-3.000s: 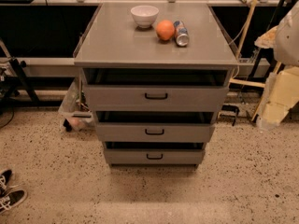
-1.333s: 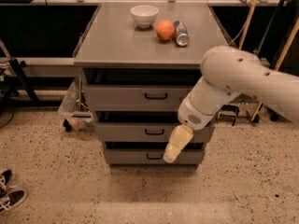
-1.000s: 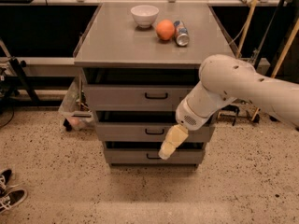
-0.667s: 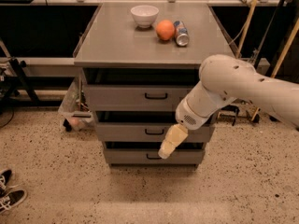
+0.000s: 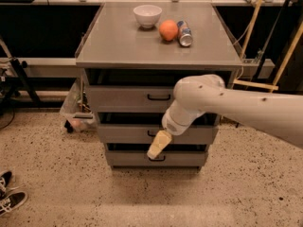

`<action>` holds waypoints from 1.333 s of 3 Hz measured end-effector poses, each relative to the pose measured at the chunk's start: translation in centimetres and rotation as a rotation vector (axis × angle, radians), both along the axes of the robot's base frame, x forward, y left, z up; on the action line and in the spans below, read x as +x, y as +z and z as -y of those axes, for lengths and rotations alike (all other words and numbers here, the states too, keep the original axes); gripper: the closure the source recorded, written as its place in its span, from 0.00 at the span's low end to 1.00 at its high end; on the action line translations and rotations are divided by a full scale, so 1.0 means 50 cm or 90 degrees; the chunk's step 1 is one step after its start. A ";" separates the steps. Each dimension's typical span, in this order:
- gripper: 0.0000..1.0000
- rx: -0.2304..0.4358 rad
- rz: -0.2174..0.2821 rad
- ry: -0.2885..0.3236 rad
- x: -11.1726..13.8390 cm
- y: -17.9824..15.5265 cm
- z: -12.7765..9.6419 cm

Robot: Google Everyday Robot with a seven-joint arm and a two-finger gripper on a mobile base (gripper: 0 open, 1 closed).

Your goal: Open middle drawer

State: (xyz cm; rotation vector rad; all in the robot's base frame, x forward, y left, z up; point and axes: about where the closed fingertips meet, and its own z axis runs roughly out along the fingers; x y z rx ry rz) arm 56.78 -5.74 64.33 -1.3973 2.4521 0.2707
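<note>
Cream-coloured fingers [image 5: 156,149], wide open and holding nothing, hang before the grey middle drawer [image 5: 123,134] directly behind them, mid-approach, with its black handle [image 5: 150,134] just above their tip awaiting a grasp and pull.

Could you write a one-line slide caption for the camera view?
Gripper in front of the middle drawer of a grey cabinet; bowl, orange and can on top.
</note>
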 end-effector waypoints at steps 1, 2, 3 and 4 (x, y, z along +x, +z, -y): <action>0.00 -0.056 0.051 -0.041 0.105 -0.074 -0.008; 0.00 -0.083 0.072 -0.051 0.128 -0.077 0.003; 0.00 -0.070 0.058 -0.030 0.124 -0.082 0.008; 0.00 -0.089 0.041 0.019 0.120 -0.067 0.067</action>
